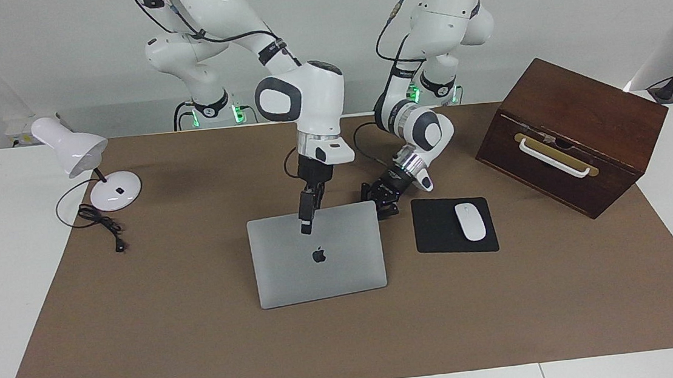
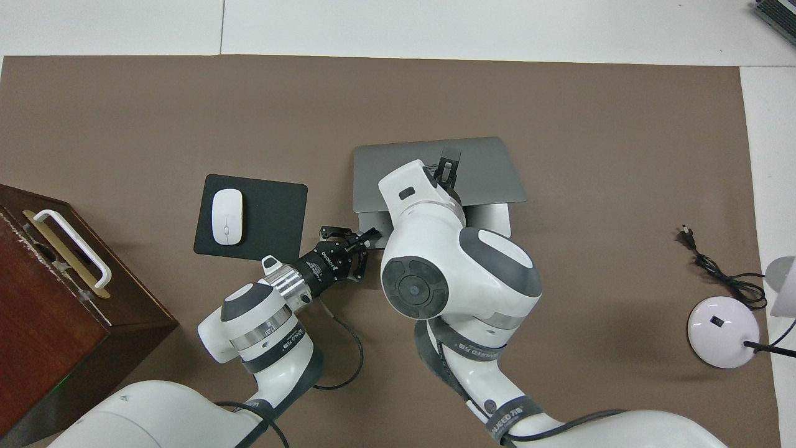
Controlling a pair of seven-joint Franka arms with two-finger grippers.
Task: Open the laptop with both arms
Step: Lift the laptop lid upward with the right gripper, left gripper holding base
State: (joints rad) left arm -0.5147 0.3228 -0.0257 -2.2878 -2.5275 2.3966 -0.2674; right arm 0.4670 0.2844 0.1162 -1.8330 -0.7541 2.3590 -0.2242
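The silver-grey laptop point(image 1: 319, 269) sits mid-table with its lid partly raised, the apple logo facing away from the robots. In the overhead view the lid point(image 2: 485, 168) stands over the grey base point(image 2: 491, 221). My right gripper point(image 1: 307, 219) point(image 2: 449, 169) comes down from above and is open at the lid's raised edge. My left gripper point(image 1: 383, 202) point(image 2: 356, 241) lies low at the laptop's corner toward the left arm's end. Its fingers are spread, and one fingertip point(image 2: 373, 234) touches the base's edge.
A black mouse pad point(image 1: 438, 235) point(image 2: 273, 218) with a white mouse point(image 1: 470, 221) lies beside the laptop. A dark wooden box point(image 1: 575, 131) point(image 2: 50, 298) stands at the left arm's end. A white desk lamp point(image 1: 111, 190) point(image 2: 721, 323) with a black cable point(image 1: 105, 224) stands at the right arm's end.
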